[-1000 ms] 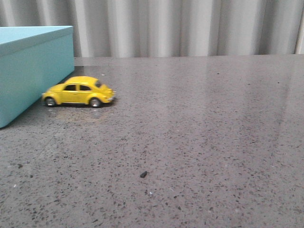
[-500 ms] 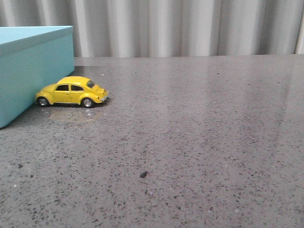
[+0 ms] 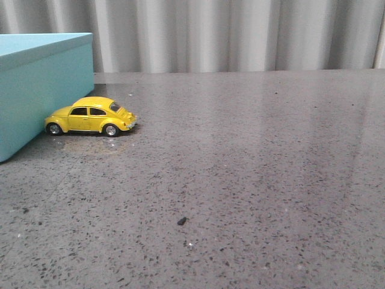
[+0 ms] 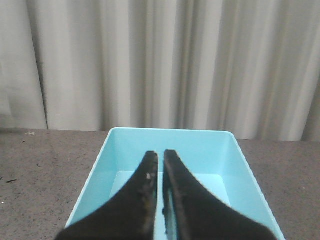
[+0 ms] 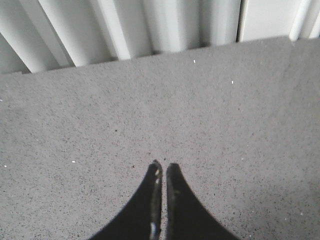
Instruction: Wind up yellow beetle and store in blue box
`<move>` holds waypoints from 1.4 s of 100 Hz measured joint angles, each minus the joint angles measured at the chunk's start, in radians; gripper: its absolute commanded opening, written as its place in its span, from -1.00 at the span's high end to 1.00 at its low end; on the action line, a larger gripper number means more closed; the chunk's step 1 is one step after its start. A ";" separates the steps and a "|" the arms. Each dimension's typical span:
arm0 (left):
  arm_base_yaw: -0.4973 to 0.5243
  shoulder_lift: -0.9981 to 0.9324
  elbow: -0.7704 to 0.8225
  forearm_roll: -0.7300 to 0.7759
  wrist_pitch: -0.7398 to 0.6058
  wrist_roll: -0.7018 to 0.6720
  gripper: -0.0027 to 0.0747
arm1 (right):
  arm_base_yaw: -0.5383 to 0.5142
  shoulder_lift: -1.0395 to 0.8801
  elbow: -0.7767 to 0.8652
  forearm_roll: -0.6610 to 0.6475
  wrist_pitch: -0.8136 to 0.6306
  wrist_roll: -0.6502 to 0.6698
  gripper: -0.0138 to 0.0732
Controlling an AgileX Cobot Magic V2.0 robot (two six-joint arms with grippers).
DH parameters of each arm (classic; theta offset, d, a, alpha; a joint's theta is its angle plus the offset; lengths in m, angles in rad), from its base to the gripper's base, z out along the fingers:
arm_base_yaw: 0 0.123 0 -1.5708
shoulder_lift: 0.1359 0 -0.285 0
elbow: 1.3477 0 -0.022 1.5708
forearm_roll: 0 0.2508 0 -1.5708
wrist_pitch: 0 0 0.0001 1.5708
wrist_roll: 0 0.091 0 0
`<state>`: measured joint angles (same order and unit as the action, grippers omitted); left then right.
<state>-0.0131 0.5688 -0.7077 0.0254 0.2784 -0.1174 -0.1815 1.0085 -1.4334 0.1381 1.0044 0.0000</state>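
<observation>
At the left edge of the front view stands the blue box (image 3: 42,84); the yellow beetle (image 3: 90,117) sits on the table (image 3: 252,180), its nose apparently touching the box. The left gripper (image 4: 161,157) above the box and the right gripper (image 5: 163,169) are both closed, holding nothing.

Front view: set low, near the tabletop (image 3: 252,180), facing forward the way I face, toward the pleated curtain (image 3: 240,33); takes in the blue box (image 3: 42,84) at my left with the yellow beetle (image 3: 90,116) just beside its wall.
Left wrist view: rides above my left gripper (image 4: 161,157), looks down and forward into the open blue box (image 4: 100,170), close; shares box and curtain with the front view.
Right wrist view: rides above my right gripper (image 5: 163,169), angled down at bare tabletop (image 5: 225,110) and curtain foot; shares table and curtain only
</observation>
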 measured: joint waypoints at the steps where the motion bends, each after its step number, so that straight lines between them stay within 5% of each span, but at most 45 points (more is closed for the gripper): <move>1: -0.005 0.005 -0.004 0.000 0.000 0.004 0.98 | 0.000 -0.003 0.000 0.000 0.000 0.000 0.82; 39: -0.190 0.294 -0.211 0.000 0.131 0.156 0.91 | 0.000 -0.169 0.155 0.002 -0.010 0.000 0.82; 63: -0.304 0.438 -0.306 0.000 0.161 0.280 -0.12 | 0.000 -0.234 0.253 0.002 -0.036 0.000 0.82; 70: -0.331 0.469 -0.316 0.000 0.155 0.289 -0.26 | 0.000 -0.241 0.265 0.002 -0.038 0.000 0.82; 107: -0.477 0.648 -0.431 0.012 0.213 0.520 -0.26 | 0.000 -0.243 0.274 0.002 -0.063 0.000 0.82; 140: -0.552 0.924 -0.684 0.012 0.504 0.782 -0.25 | 0.000 -0.243 0.274 0.002 -0.103 0.000 0.82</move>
<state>-0.5649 1.4924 -1.3922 0.0376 0.7822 0.6644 -0.1815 0.7653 -1.1595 0.1397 0.9018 0.0000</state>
